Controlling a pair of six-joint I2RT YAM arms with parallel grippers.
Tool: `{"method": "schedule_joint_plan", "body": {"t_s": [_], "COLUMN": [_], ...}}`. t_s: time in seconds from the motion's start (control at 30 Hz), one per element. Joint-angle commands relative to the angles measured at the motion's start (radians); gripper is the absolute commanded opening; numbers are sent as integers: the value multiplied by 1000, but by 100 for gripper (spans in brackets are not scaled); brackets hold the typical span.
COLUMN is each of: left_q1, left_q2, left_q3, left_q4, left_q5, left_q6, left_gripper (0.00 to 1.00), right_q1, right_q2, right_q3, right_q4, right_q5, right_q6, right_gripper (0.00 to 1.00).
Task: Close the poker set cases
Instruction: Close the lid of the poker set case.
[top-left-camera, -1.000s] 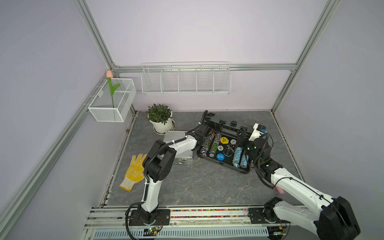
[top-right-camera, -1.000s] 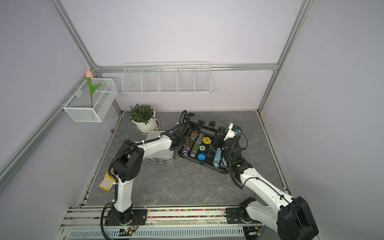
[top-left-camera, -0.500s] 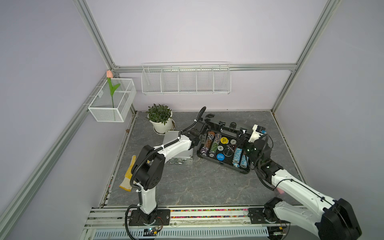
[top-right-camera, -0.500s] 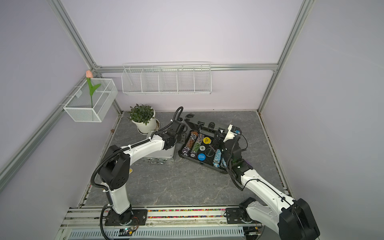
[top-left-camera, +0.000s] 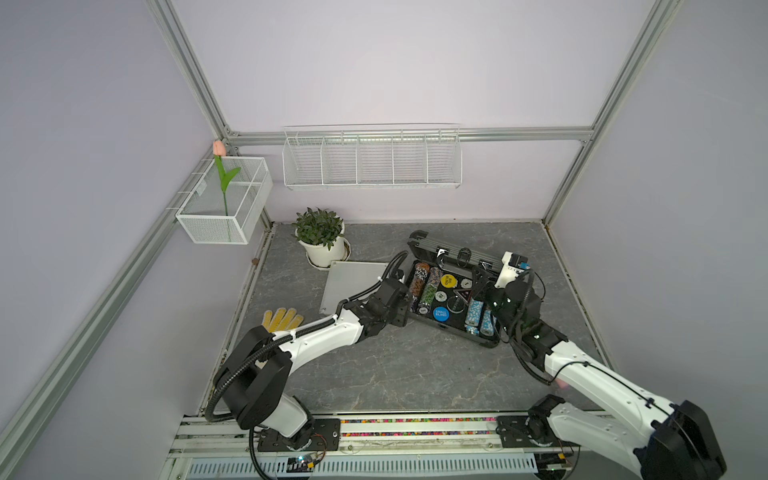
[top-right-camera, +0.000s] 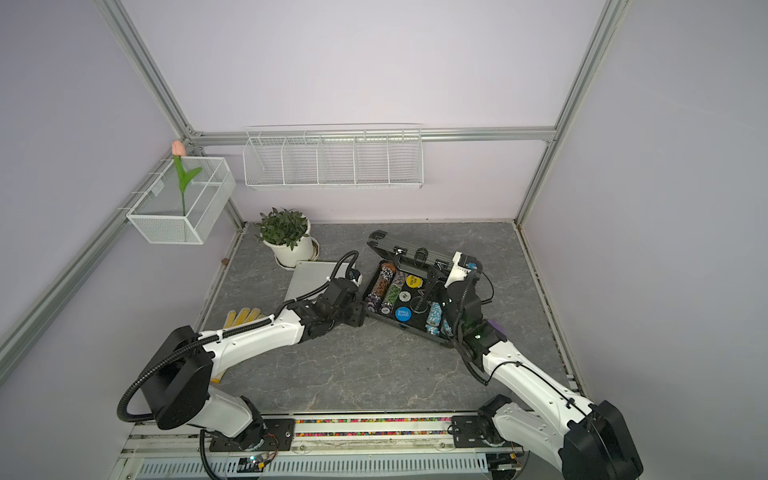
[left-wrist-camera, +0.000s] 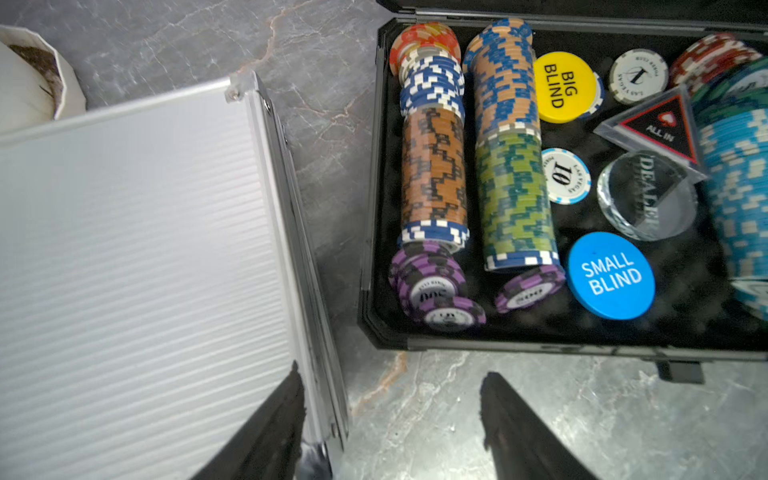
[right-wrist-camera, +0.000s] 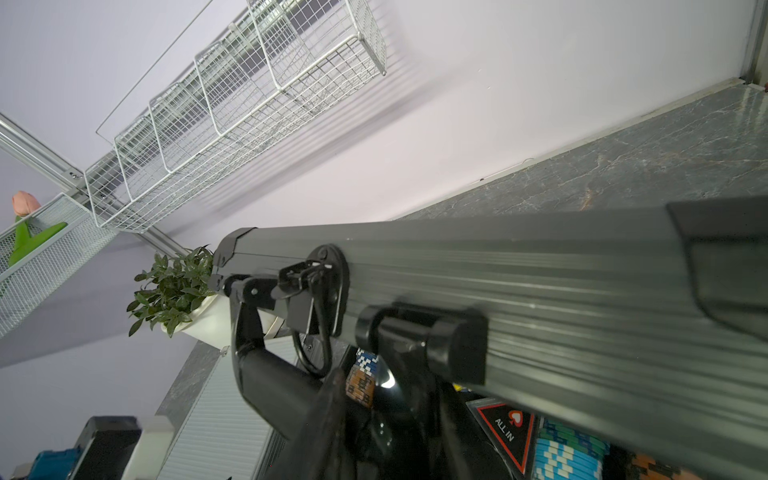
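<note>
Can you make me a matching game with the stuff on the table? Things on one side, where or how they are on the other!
Things:
1. small silver ribbed case
2. large dark grey case
3. yellow knitted glove
4. green plant in a white pot

States:
A. lid half raised, chips showing
B. lying flat at the table's left edge
C. shut flat
D. standing near the back wall

Pairs: 1-C, 2-A, 3-B, 4-D

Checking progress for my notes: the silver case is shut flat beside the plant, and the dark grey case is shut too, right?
Not quite. The silver case is shut flat beside the plant, but the dark grey case is open: both top views show its chips uncovered, lid raised.
</note>
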Motion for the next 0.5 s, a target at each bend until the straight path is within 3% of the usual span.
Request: {"method": "schedule_joint_plan", "body": {"t_s": [0.0, 0.47], "left_q1": [-5, -47], "left_q2": [-22, 52], "left_q3": [-58, -124], "left_q4": [93, 120], "left_q5": [51, 24], "left_q6": [-2, 95], "left_gripper": [75, 80], "right_q1": [2, 10], "right_q2": [19, -5], "right_q3": [-15, -10], "right_q4": [-131, -145], "right_q5": [51, 69], "right_q6": [-108, -134], "right_gripper": [34, 34]}}
